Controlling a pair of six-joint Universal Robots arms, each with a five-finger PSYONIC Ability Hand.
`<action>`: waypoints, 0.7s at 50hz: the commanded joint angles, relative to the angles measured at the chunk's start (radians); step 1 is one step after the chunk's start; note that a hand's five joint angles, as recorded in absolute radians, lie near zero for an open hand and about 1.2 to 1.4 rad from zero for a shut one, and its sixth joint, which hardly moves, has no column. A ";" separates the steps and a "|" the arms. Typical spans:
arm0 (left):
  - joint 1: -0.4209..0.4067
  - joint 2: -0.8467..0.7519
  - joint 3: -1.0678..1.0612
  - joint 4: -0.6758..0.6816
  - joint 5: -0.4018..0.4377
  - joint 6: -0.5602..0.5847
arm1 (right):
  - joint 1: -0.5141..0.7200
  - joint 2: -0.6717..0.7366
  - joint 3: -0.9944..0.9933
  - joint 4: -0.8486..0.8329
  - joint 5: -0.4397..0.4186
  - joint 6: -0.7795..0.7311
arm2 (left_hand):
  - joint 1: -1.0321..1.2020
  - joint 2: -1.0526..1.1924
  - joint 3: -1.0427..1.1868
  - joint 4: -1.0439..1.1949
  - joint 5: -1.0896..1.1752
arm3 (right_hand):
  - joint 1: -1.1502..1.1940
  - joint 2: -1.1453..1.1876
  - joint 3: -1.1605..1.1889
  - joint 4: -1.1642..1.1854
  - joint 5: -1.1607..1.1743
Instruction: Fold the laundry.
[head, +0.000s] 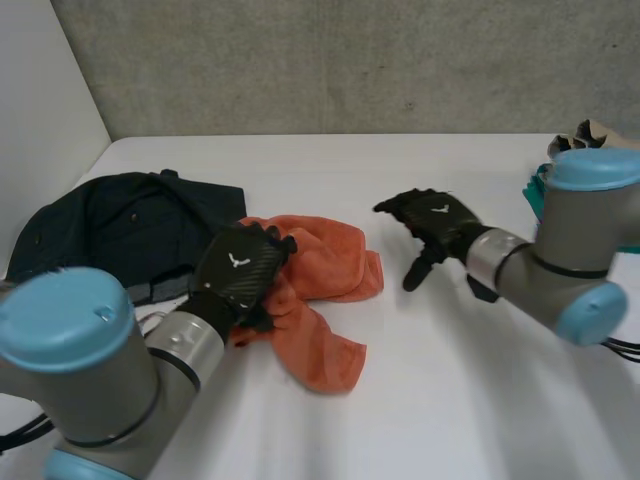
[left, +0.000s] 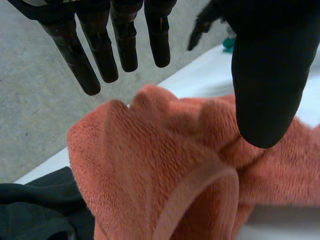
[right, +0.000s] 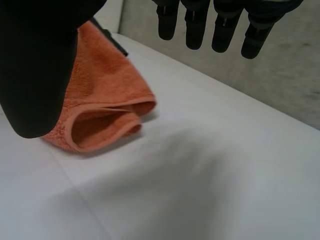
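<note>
Right now I see the orange towel (head: 320, 290) lying crumpled a little left of centre in the head view, one lobe spreading toward mid-frame and another trailing down toward the lower middle. Its left end meets a dark garment (head: 110, 230) heaped at the left of the frame on the white table (head: 450, 380).

My left hand (head: 240, 270) sits over that left end of the towel, just where orange meets dark cloth. From the left wrist view, the fingers (left: 125, 40) are straight and held well away from the thumb (left: 270, 75), with the towel (left: 150, 170) bunched in soft folds beneath the palm and nothing pinched between them. A rolled hem curls up nearest the camera, and the dark garment (left: 35, 205) shows beside it. I cannot tell whether the palm actually touches the cloth.

My right hand (head: 435, 225) hangs right of centre in the head view, over bare table and apart from the towel's nearest edge. From the right wrist view its fingers (right: 195, 25) are straight and spread clear of the thumb (right: 40, 65), holding nothing. The towel (right: 100, 100) lies beyond the thumb, a doubled corner with its hem turned toward the hand, and plain tabletop (right: 200, 190) runs under the palm.

At the far right edge of the head view, some teal items (head: 535, 190) and a pale cloth (head: 590, 135) sit behind the right arm.
</note>
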 joint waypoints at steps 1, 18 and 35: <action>-0.013 -0.115 0.010 0.073 -0.019 0.151 | 0.093 0.178 -0.179 -0.006 0.020 0.007 | 0.066 0.065 0.061 0.062 0.055 | -0.050 -0.038 -0.033 -0.036 -0.044; -0.013 -0.155 0.076 0.113 -0.025 0.245 | 0.164 0.309 -0.357 -0.006 0.115 0.019 | 0.999 0.998 0.994 0.995 0.988 | 1.171 1.184 1.189 1.185 1.178; 0.074 0.214 0.199 0.040 0.042 -0.324 | -0.054 -0.341 -0.031 -0.078 0.098 -0.018 | 0.999 0.998 0.994 0.995 0.988 | 1.171 1.184 1.189 1.185 1.178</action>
